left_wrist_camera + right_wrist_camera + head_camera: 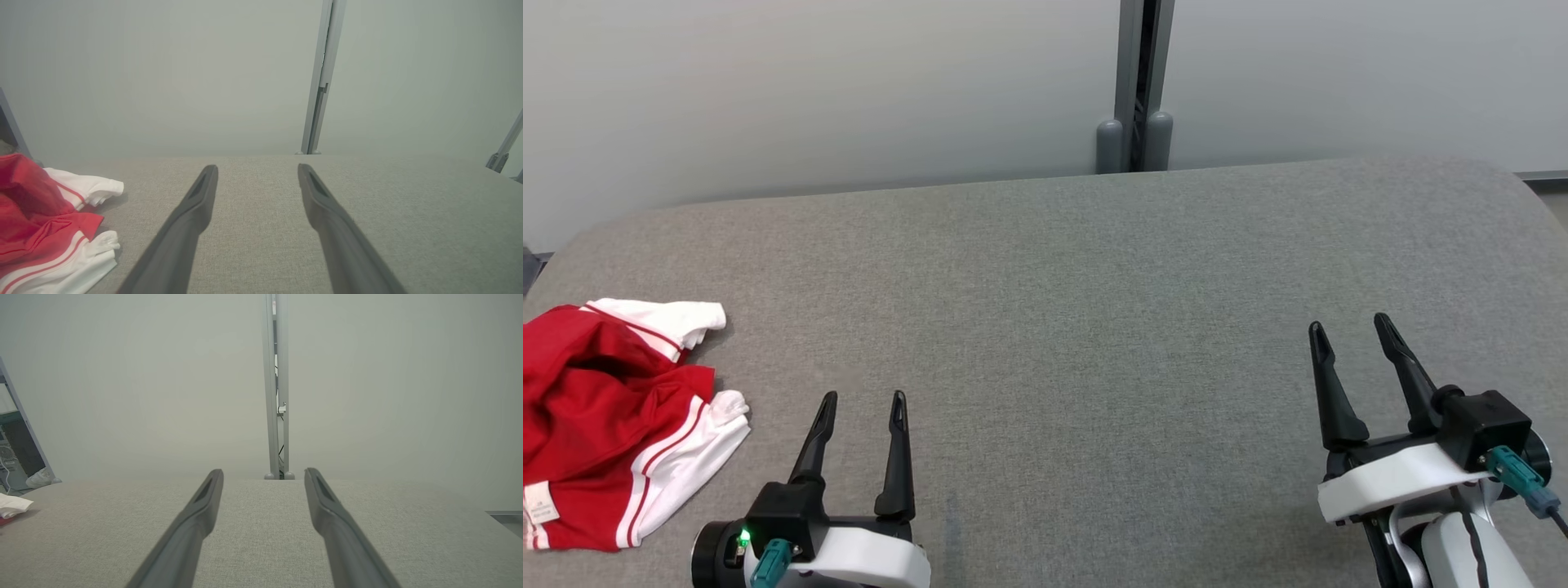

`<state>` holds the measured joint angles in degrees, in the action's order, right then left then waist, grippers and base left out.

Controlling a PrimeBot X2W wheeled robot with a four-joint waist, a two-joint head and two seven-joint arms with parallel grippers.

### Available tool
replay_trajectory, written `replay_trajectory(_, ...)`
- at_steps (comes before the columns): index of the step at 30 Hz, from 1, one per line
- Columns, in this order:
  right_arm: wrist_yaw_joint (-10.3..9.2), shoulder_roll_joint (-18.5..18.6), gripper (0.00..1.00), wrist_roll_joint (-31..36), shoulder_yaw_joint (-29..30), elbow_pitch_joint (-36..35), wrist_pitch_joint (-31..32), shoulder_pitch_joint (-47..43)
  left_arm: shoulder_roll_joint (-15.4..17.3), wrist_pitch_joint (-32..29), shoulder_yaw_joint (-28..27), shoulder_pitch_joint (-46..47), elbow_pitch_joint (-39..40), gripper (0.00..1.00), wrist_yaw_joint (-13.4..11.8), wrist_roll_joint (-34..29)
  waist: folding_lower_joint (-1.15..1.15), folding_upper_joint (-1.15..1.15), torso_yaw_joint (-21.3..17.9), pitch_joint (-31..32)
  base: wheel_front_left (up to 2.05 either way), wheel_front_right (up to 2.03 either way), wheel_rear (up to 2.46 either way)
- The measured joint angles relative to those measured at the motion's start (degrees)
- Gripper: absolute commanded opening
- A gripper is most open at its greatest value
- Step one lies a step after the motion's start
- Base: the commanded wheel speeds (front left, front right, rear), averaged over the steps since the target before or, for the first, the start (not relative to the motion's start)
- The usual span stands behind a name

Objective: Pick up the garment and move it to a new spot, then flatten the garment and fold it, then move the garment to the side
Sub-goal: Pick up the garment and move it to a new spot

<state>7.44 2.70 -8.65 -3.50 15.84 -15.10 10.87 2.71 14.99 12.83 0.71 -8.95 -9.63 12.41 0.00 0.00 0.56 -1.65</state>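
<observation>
**Head view.** The garment (613, 425), a crumpled red piece with white sleeves and red-striped white trim, lay on the grey padded surface (1094, 286). It was to the left of the left gripper (863, 398), near it but apart from it. A small white label showed at the garment's near edge. The left gripper's fingers stood spread and held nothing. The right gripper (1349, 322), well apart from the garment, was likewise spread and empty. A grey post (1139, 82) rose against the pale wall beyond both grippers.

**Left wrist view.** The garment (45, 220) lay left of the parted fingers (192, 216), one white sleeve reaching towards them without touching.

**Right wrist view.** A white edge of the garment (12, 505) showed far to the left of the parted fingers (196, 522), with bare surface between them.
</observation>
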Motion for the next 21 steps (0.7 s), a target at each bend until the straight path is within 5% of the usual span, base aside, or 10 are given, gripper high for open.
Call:
replay_trajectory(8,0.00,0.0,1.00,-0.4,-0.4,-0.8,0.0,-0.6,0.0,0.0,0.3,0.7,-0.1,1.00,0.2,0.2,0.00,0.00,4.4,-0.9,0.00,0.00,0.00)
replay_trajectory(21,0.04,0.0,1.00,-0.4,-4.1,-1.0,0.0,-2.0,0.1,0.0,-3.2,-1.8,-0.2,1.00,0.6,-0.5,0.00,0.00,16.9,-0.1,0.00,0.00,0.00)
